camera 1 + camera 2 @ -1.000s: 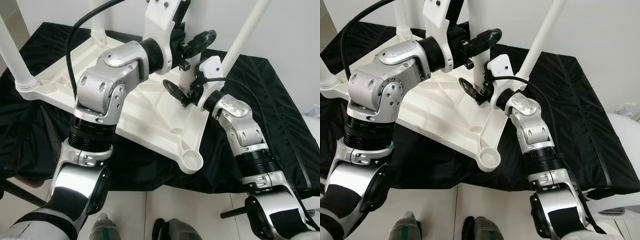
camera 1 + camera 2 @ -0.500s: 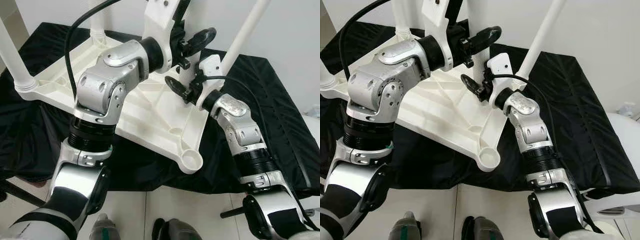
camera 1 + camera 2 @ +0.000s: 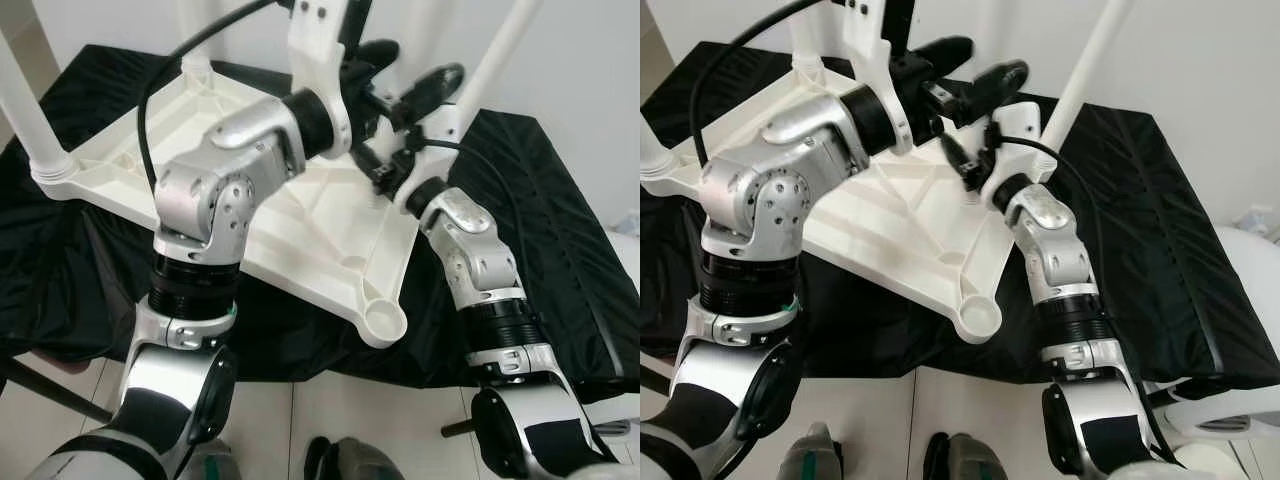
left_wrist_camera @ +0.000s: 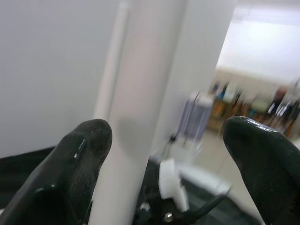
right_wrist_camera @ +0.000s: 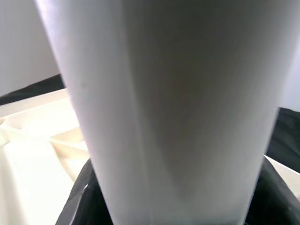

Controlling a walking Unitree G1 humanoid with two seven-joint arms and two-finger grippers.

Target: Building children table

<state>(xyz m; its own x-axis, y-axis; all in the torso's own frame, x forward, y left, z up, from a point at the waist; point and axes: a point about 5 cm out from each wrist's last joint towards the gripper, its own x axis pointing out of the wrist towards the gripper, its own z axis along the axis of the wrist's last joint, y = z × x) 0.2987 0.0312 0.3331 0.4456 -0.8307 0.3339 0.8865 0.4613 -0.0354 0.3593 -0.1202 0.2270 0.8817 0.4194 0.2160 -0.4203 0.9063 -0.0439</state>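
- An upturned white plastic children's table top (image 3: pixel 300 225) is lying underside up on a black cloth-covered surface (image 3: pixel 560 230), filling the centre and upper left of the head views.
- White tubular plastic legs are standing in its corner sockets: 1 at the left edge (image 3: pixel 35 125), 1 at the top (image 3: pixel 195 40) and 1 slanting toward the upper right (image 3: pixel 500 55).
- The near corner socket (image 3: pixel 382 322), just below centre, is sitting open with no leg in it.
- The left gripper (image 3: pixel 965 75) is reaching across the upper centre, its 2 black fingers (image 4: pixel 79 164) spread wide with a white leg (image 4: pixel 140 108) showing between them in the left wrist view, beside 1 finger.
- The right gripper (image 3: pixel 385 170) is sitting just below the left one, its fingers closing around a thick white leg (image 5: pixel 168 108), a black pad showing on each side.
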